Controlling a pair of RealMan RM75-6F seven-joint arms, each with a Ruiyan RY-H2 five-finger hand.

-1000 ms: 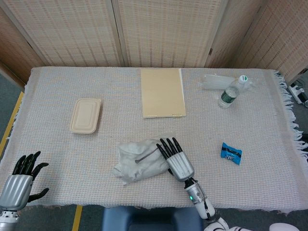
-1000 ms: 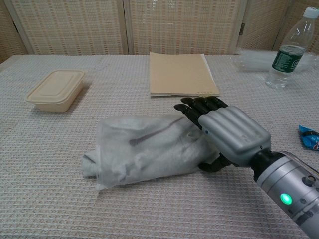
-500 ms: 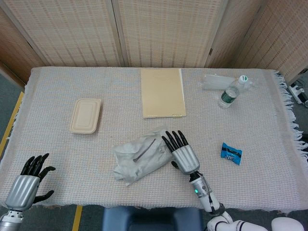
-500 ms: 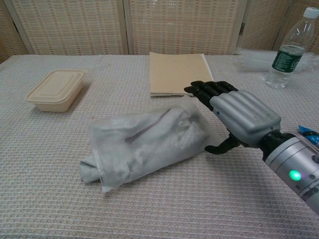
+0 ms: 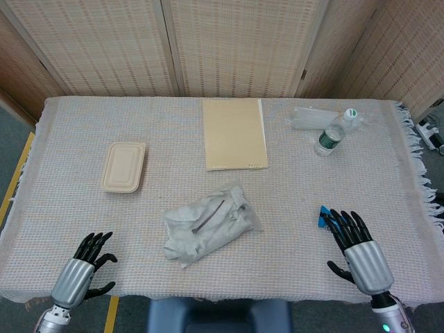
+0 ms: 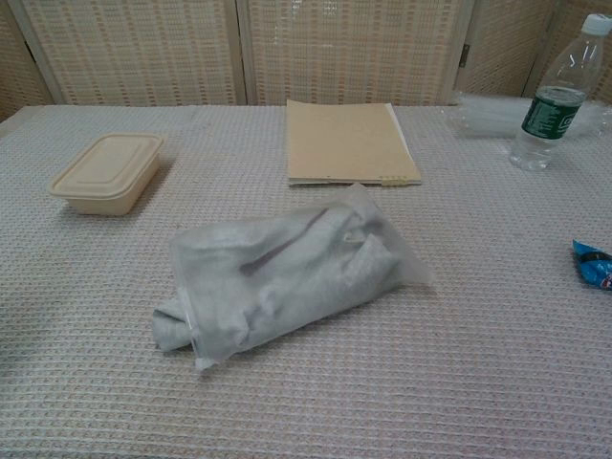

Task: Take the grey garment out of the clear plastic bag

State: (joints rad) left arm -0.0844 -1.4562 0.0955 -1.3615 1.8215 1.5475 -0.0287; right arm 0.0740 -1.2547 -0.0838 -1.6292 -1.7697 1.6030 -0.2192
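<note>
While both hands hover at the near edge, the bag (image 5: 211, 223) lies mid-surface with the grey garment (image 6: 277, 273) inside, one end poking out at the near-left opening. Left hand (image 5: 82, 270) near the left corner, fingers spread, holding nothing. Right hand (image 5: 357, 245) likewise spread wide and unladen (fingertips just beside a blue packet (image 5: 323, 217)). Box (image 5: 124, 166), folder (image 5: 234, 133), bottle (image 5: 331, 136) sit farther back.

Behind the cloth-covered table (image 5: 83, 125) stands a woven folding screen (image 5: 236, 45); grey floor (image 5: 12, 139) with a yellow line (image 5: 15, 182) lies beside the table.
</note>
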